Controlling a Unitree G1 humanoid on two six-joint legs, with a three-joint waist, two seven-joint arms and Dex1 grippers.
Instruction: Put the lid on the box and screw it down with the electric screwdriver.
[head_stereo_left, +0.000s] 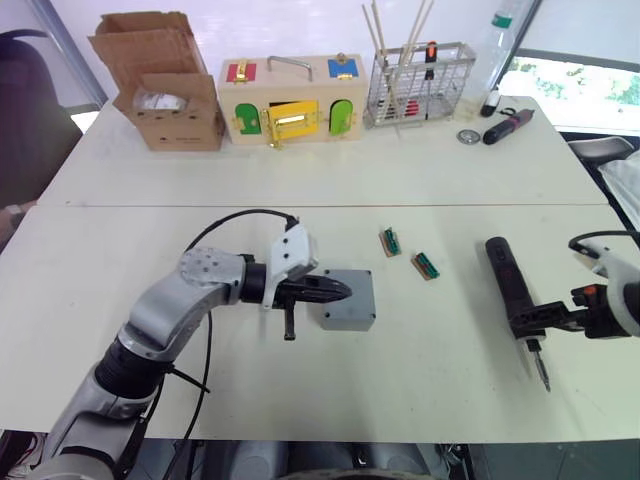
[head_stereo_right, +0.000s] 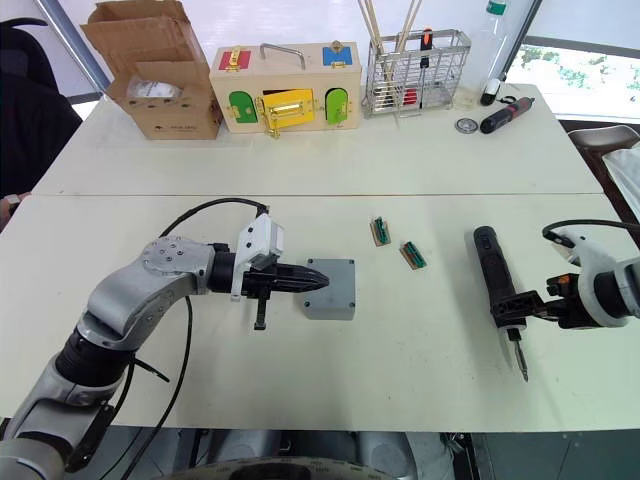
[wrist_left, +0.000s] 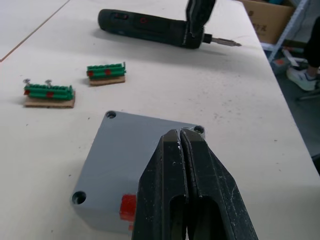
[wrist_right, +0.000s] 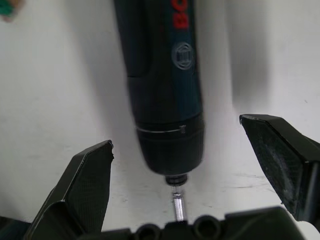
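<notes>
The grey box (head_stereo_left: 352, 318) sits mid-table with the flat lid (wrist_left: 125, 150) lying on top of it. Corner screw holes show in the lid, and a red tab (wrist_left: 127, 206) marks the box's side. My left gripper (head_stereo_left: 343, 290) is shut and empty, its tips over the lid's near half; contact cannot be told. To the right lies the dark electric screwdriver (head_stereo_left: 505, 275) with its bit (head_stereo_left: 541, 368) pointing toward the front edge. My right gripper (wrist_right: 176, 132) stands open, its fingers on either side of the screwdriver's bit end, apart from it.
Two small green terminal strips (head_stereo_left: 390, 241) (head_stereo_left: 425, 265) lie between box and screwdriver. Along the back stand a cardboard box (head_stereo_left: 165, 85), a wooden box with coloured doors (head_stereo_left: 290, 100), a wire basket (head_stereo_left: 418, 85) and a black-and-red pen-like tool (head_stereo_left: 508, 125).
</notes>
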